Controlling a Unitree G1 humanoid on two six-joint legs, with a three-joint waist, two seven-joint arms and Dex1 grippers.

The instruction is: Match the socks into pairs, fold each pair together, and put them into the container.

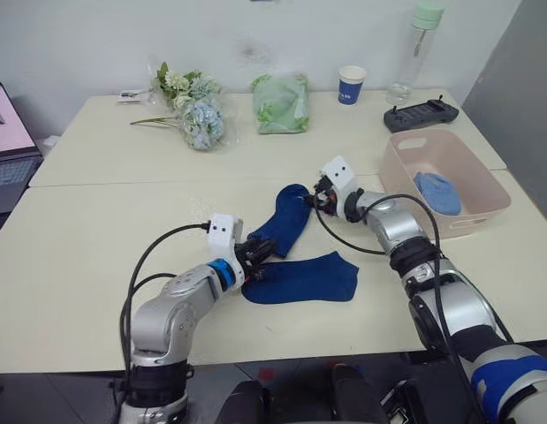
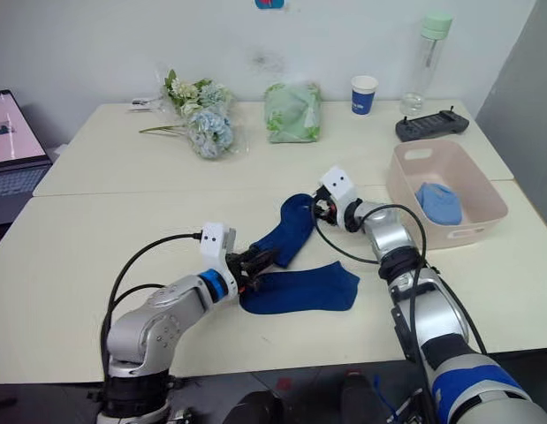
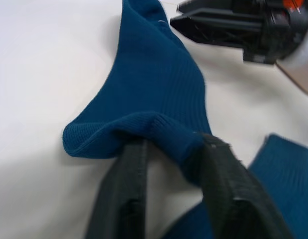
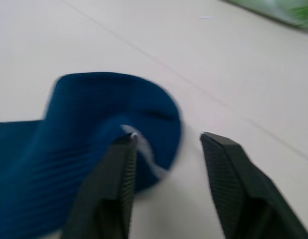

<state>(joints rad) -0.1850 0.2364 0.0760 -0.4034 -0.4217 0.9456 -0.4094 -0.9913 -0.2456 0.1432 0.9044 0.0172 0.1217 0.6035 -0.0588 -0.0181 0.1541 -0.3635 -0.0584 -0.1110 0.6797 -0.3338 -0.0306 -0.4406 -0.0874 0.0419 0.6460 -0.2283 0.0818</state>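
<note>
A navy sock (image 1: 301, 277) lies flat on the table (image 1: 79, 256), nearest. The left gripper (image 1: 258, 252) opens at the cuff of a second sock (image 1: 284, 219); the right gripper (image 1: 315, 200) gapes at its toe. Beyond, the tub (image 1: 406, 185) holds a light blue pair (image 1: 438, 192).

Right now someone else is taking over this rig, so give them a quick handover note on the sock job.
Left claw: partly open at the near end of one dark navy sock, fabric loose between its fingers.
Right claw: open at that sock's far end, one finger touching it, nothing gripped.
The second dark navy sock lies flat on the table, just in front of the first.
Done: a light blue bundle sits in the pink container by the robot's right arm.
Left: lay the navy socks together, fold them, put them in the container.
</note>
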